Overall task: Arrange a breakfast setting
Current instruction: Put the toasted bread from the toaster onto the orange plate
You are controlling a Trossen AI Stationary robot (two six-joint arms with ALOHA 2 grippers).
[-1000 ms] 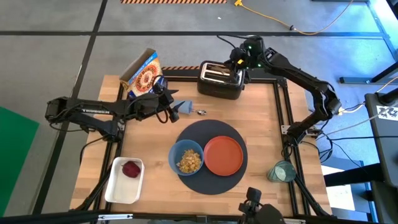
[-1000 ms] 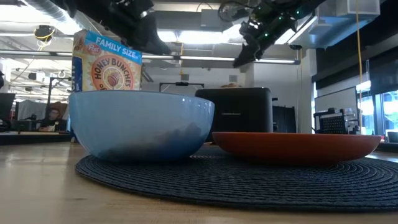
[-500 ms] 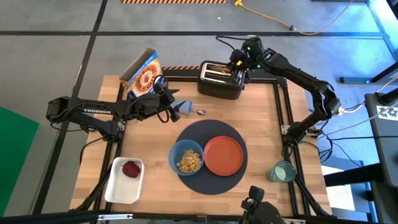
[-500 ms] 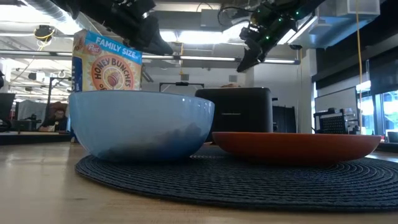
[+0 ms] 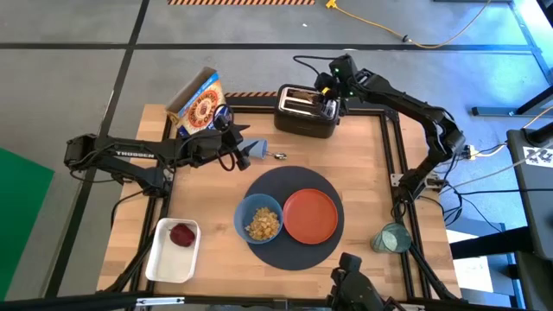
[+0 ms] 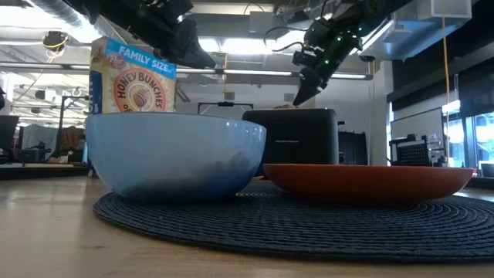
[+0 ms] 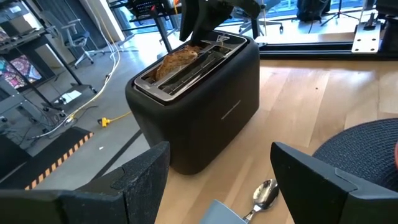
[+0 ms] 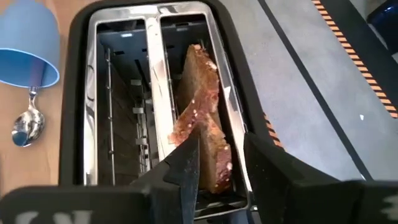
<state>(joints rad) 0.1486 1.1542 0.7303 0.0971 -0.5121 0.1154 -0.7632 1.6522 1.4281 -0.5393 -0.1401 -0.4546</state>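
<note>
Toast slice (image 8: 204,118) stands tilted in the toaster (image 5: 306,111) slot farther from the placemat (image 5: 292,217). Right gripper (image 5: 329,97) has descended from above the toaster to its slot; its fingers (image 8: 186,163) now straddle the slice end, spread slightly wider than before, not yet pinching it. Left gripper (image 5: 248,152) remains spread and empty beside the spoon (image 5: 279,156), left of the toaster. Blue bowl (image 5: 258,218) and orange plate (image 5: 310,215) stay on the placemat, unchanged.
</note>
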